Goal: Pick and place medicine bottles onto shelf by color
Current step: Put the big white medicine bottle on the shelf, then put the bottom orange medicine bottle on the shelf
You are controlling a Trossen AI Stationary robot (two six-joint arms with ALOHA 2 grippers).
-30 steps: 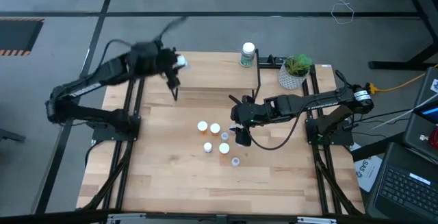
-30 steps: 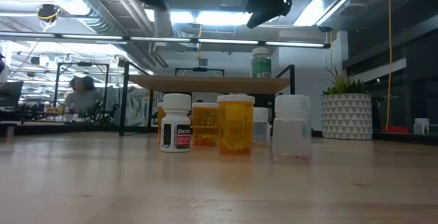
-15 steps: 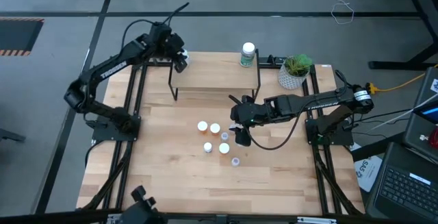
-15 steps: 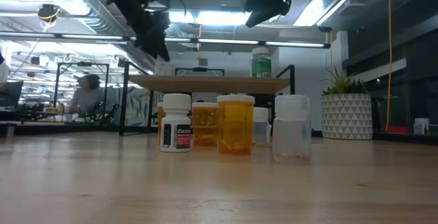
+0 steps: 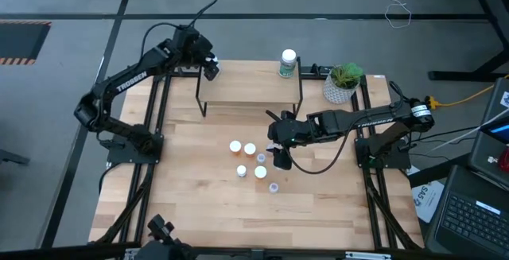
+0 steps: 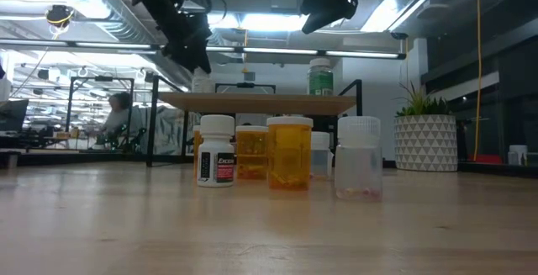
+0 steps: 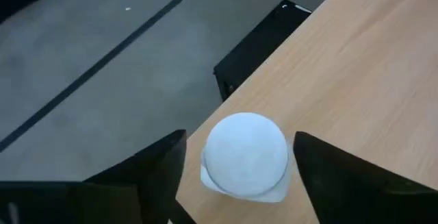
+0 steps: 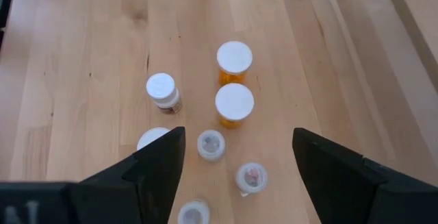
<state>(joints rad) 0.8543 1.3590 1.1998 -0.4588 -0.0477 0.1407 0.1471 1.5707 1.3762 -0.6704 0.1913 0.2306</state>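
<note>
Since the earlier frames, the left gripper (image 5: 210, 66) has swung from mid-air above the bench to the far-left corner of the shelf (image 5: 254, 93), where a small white-capped bottle (image 7: 246, 154) now stands between its jaws; the wrist view shows a narrow gap on each side of the round matte cap, so the jaws stand open around the bottle rather than clamped on it. Nothing has changed at the right gripper (image 5: 281, 157), which hovers over the bottle cluster with its dark jaws spread wide and empty. Shelf: a low rectangular light-wood board with fine straight grain, carried on thin black metal legs above the wooden bench (image 5: 183, 204). At the shelf's far-right corner stands a larger cylindrical bottle with a green label (image 5: 287, 64) and a white cap. On the bench in front of the shelf the remaining bottles sit close together: three translucent orange cylinders (image 8: 234, 61) with flat white caps, a white bottle with a dark printed label (image 6: 216, 150), and several small clear bottles (image 8: 211, 144), one showing reddish content at its base in the low view. Beyond the shelf's right end, a white patterned pot with a green plant (image 5: 343, 82) rests on the bench.
</note>
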